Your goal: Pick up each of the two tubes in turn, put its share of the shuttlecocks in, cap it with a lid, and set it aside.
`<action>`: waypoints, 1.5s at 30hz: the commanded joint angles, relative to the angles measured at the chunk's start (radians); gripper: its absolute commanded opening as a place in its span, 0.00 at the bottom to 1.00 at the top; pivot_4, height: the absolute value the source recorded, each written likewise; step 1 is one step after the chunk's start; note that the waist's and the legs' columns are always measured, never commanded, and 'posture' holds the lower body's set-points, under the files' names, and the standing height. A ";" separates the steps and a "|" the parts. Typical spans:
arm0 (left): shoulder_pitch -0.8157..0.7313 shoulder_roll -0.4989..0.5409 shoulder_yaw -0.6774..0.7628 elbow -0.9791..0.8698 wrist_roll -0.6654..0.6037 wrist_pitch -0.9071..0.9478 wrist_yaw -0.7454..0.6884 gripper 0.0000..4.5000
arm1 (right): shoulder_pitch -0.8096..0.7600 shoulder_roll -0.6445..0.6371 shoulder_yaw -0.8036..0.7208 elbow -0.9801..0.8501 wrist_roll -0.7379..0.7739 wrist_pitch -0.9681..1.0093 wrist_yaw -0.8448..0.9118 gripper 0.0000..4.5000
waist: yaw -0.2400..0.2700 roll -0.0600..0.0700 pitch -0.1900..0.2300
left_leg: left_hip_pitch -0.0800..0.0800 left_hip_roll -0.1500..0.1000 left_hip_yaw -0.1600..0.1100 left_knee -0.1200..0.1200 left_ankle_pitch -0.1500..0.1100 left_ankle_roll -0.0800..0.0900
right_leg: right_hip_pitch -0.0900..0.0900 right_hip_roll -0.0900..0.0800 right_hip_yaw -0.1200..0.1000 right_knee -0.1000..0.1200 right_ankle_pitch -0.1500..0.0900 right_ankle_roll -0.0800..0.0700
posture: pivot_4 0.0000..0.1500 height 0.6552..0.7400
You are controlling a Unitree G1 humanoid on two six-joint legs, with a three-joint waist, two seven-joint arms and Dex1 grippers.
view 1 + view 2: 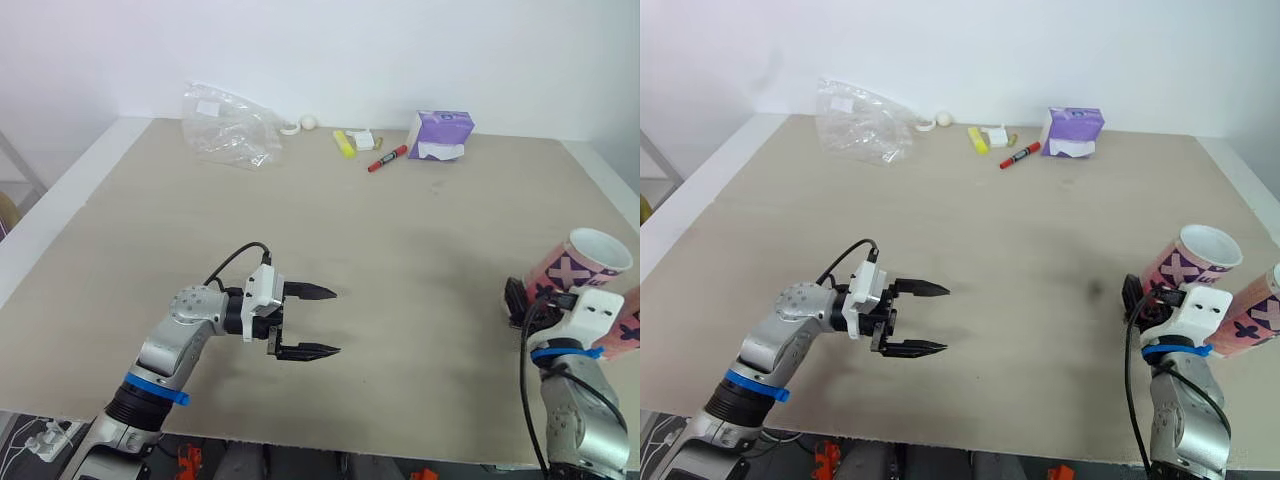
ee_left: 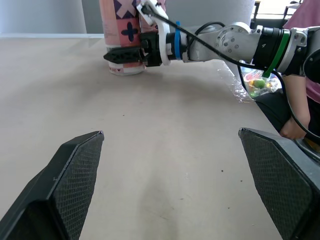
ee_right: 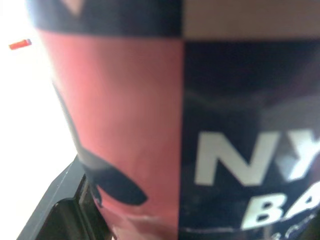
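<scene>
A pink tube [image 1: 580,265] with dark crosses stands open-topped at the table's right side, also seen as the tube [image 2: 122,30] in the left wrist view. My right gripper [image 1: 518,300] is part open around its lower part, and the tube's wall [image 3: 150,125] sits very close between the fingers. A second pink tube [image 1: 1252,310] pokes in at the far right edge behind my right wrist. My left gripper [image 1: 336,321] hovers open and empty over the bare table at centre left, well apart from both tubes.
Along the back edge lie a clear plastic bag [image 1: 230,125], a yellow block [image 1: 343,143], a red marker [image 1: 387,159] and a purple tissue box [image 1: 440,135]. A person in a pink top [image 2: 302,20] stands at the table's front edge, beside my right arm.
</scene>
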 commanded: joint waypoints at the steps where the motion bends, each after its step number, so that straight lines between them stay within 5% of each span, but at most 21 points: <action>1: -0.010 0.002 0.005 -0.020 -0.006 0.001 0.007 1.00 | -0.005 -0.026 -0.027 0.022 -0.014 -0.024 -0.015 0.84 | 0.000 0.000 0.000 | 0.000 0.000 0.000 0.000 0.000 0.000 | 0.000 0.000 0.000 0.000 0.000 0.000 | 1.00 1.00; 12: -0.014 0.003 -0.001 -0.015 0.007 -0.006 0.020 1.00 | 0.006 -0.025 -0.002 0.016 -0.017 -0.023 0.000 0.84 | 0.000 0.000 0.000 | 0.001 0.000 0.000 0.001 0.000 0.000 | 0.001 0.000 0.000 0.000 0.001 0.001 | 1.00 1.00; 13: -0.014 0.002 -0.001 -0.014 0.008 -0.007 0.020 1.00 | 0.012 -0.024 0.003 0.008 -0.017 -0.023 0.005 0.97 | 0.000 0.000 0.000 | 0.001 0.000 0.000 0.001 0.000 0.000 | 0.001 0.000 0.000 0.000 0.000 0.001 | 1.00 1.00; 14: -0.015 0.001 -0.001 -0.013 0.009 -0.007 0.021 1.00 | 0.016 -0.023 0.007 0.002 -0.016 -0.023 0.008 0.99 | 0.000 0.000 0.000 | 0.001 0.000 0.000 0.001 0.000 0.000 | 0.001 0.000 0.000 0.000 0.000 0.001 | 1.00 1.00; 22: -0.030 -0.005 -0.002 0.008 0.014 -0.011 0.022 1.00 | 0.076 -0.001 0.017 -0.092 -0.003 -0.001 -0.001 0.99 | 0.000 0.001 0.000 | 0.001 0.000 0.000 0.000 0.000 0.000 | 0.001 0.000 0.000 0.000 0.000 0.000 | 1.00 1.00; 40: -0.078 -0.030 -0.011 0.095 0.036 -0.046 0.002 1.00 | 0.421 0.072 -0.017 -0.424 0.077 0.062 0.027 0.99 | 0.000 0.002 0.000 | 0.000 0.000 0.000 0.000 0.000 0.000 | 0.000 -0.001 0.000 0.000 -0.001 0.000 | 1.00 1.00; 45: -0.079 -0.025 0.006 0.110 0.058 -0.039 0.033 1.00 | 0.525 0.038 0.017 -0.471 0.080 -0.026 0.178 0.99 | 0.000 0.003 0.000 | 0.000 0.000 0.000 -0.001 0.000 0.000 | 0.000 -0.001 0.000 0.000 -0.001 -0.001 | 1.00 1.00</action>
